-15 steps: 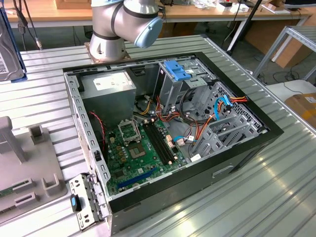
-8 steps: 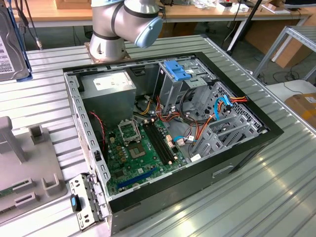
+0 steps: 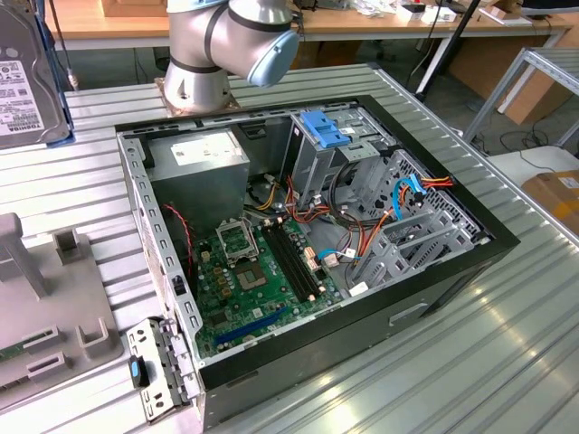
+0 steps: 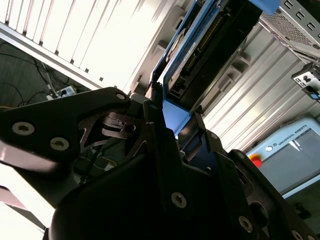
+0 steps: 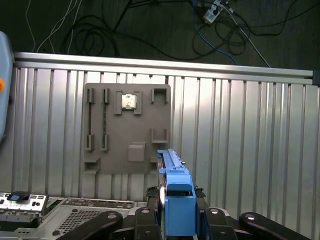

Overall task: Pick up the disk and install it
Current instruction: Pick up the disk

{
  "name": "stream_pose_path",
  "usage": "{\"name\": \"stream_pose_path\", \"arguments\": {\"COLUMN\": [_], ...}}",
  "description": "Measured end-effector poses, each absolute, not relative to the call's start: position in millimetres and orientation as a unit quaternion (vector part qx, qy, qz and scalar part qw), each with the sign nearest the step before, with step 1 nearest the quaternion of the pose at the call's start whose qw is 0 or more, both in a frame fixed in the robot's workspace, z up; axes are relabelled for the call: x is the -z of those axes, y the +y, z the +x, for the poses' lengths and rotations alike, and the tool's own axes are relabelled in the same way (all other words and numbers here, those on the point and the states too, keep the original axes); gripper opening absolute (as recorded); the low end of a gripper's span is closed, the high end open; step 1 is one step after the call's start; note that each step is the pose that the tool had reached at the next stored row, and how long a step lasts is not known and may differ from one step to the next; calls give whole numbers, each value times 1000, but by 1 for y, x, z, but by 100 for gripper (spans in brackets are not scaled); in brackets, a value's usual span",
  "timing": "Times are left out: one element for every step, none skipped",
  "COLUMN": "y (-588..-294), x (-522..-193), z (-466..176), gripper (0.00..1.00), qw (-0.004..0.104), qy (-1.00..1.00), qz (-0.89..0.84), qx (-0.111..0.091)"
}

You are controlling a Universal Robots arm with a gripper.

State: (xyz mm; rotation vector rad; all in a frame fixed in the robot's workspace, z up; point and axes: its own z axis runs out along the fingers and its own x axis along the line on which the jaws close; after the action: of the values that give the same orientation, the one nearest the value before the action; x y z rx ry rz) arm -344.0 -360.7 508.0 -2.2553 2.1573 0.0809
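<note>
Where the gripper [image 5: 178, 202] closes, its two black fingers [image 5: 150, 220] press on the blue carrier frame of the disk [image 5: 172, 167] from opposite sides, so the jaws are clenched on the disk at one end. In the second wrist view the drive runs out from between the fingers, its dark underside and connector strip edged by the blue frame. The disk hangs in the air, carried edge-on above the ribbed metal table [image 5: 250, 140] and touching nothing but the gripper.

Beyond it on the table lies a flat grey fixture plate [image 5: 127, 150] with moulded slots, and a small square chip [image 5: 129, 101] sits in one recess. Dark cables [image 5: 100, 30] trail over the floor past the table's rail.

In the exterior view the disk sits at the exterior view's left edge, white label facing the camera, clear of the open computer case [image 3: 507, 244]. Inside the case are a green motherboard [image 3: 253, 271], a grey power-supply box [image 3: 204, 163] and a metal drive cage [image 3: 312, 172] topped by a blue latch [image 3: 321, 131]. The arm [image 3: 226, 45] rises behind the case.
</note>
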Motion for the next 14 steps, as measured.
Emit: {"name": "stream_pose_path", "arguments": {"y": [-361,-361,-361,-361,-361,-361,-361,-360,-360,-360,-360,-360,-360,-360], "x": [-508,-508,-508,-508,-508,-508,-508,-508,-508,-508,-508,-508,-508,-508], "z": [-342,-340,-338,-336,-335,-332,-330,-326,-323,-321,-319,-318,-316,-315], "gripper": [36,36,36,36,36,36,36,36,36,36,36,36,36,36], "qw": [10,10,10,10,10,10,10,10,10,10,10,10,10,10], "qy": [691,691,691,691,691,691,691,691,691,691,691,691,691,691], "qz": [-722,-722,-722,-722,-722,-722,-722,-722,-722,-722,-722,-722,-722,-722], "qx": [-26,-26,-26,-26,-26,-26,-26,-26,-26,-26,-26,-26,-26,-26]}}
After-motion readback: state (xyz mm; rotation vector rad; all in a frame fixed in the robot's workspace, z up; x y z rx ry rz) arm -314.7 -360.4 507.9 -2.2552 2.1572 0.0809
